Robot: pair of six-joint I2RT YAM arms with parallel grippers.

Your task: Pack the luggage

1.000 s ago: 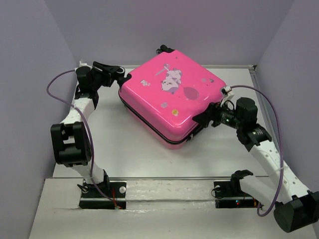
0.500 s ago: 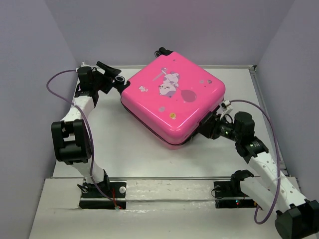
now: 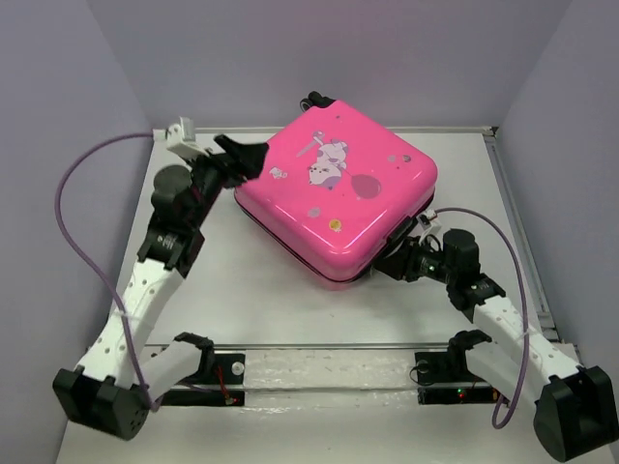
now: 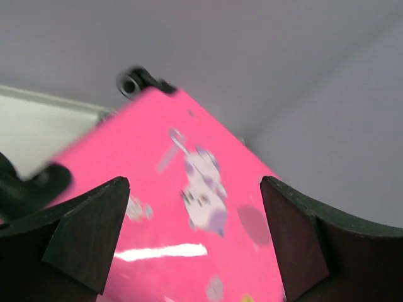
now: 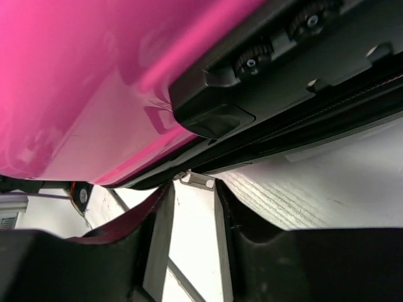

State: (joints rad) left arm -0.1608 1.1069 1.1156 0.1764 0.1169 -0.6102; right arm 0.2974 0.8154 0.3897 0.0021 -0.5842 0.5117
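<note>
The luggage point(image 3: 334, 188) is lying closed and flat on the white surface point(image 3: 251, 280), toward the far side and a little right of centre, turned so that its corners are pointing like a diamond. Its hot-pink shell is facing up, showing the cartoon animal print point(image 3: 327, 164). A black wheel point(image 3: 314, 99) is sticking out at the far corner, close to the back wall. A black latch panel point(image 3: 404, 230) with small knurled dials is sitting on the near-right edge, just above the dark zip seam.

The right claw point(image 3: 395, 259) is reaching low over the surface and pressing up against that near-right edge, just under the latch panel. In the right wrist view its fingers point(image 5: 252, 251) are standing close together with only a narrow gap, and a pale strip is showing in that gap up to the seam. I cannot tell whether the claw is clenching a zip tab or whether the surface is just showing through. A thin dark-red edge point(image 5: 119, 223) is curving out beside the left finger, and what it belongs to is unclear.

The left claw point(image 3: 250, 155) is hovering at the case's left corner, raised above the shell. It is released, its fingers point(image 4: 88, 233) spread wide with nothing between them, framing the pink lid and the print beyond.
</note>
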